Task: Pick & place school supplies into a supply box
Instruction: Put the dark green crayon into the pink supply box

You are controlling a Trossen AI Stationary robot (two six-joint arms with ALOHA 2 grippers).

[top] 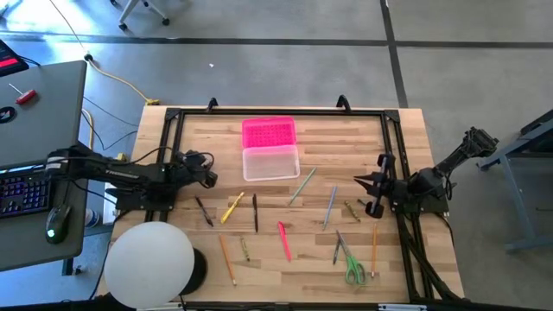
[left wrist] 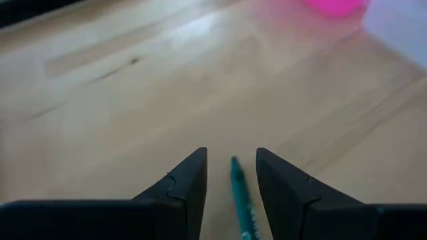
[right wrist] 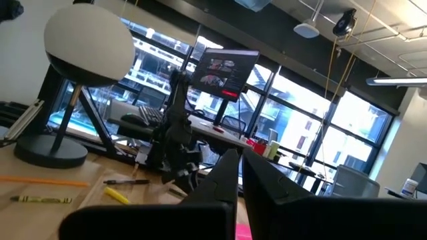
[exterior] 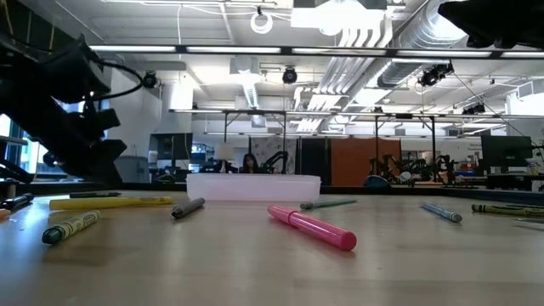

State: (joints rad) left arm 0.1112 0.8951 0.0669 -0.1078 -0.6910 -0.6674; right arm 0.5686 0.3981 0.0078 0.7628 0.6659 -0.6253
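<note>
The supply box (top: pixel 270 162) sits open at the table's far middle, with its pink lid (top: pixel 269 132) lying flat behind the clear base. Pens and pencils lie scattered nearer: a yellow one (top: pixel 232 207), a pink one (top: pixel 284 240), and green scissors (top: pixel 354 269). My left gripper (top: pixel 210 179) hovers open, left of the box. In its wrist view (left wrist: pixel 230 152) a green pen (left wrist: pixel 240 197) shows between the fingers without touching either. My right gripper (top: pixel 361 186) is shut and empty at the right side, pointing level toward the table's left (right wrist: pixel 240 155).
A white globe lamp (top: pixel 151 263) stands at the near left corner. A black frame rail (top: pixel 276 111) runs round the table. A desk with a keyboard (top: pixel 26 186) and mouse stands off the left edge. Bare wood lies between the box and the pens.
</note>
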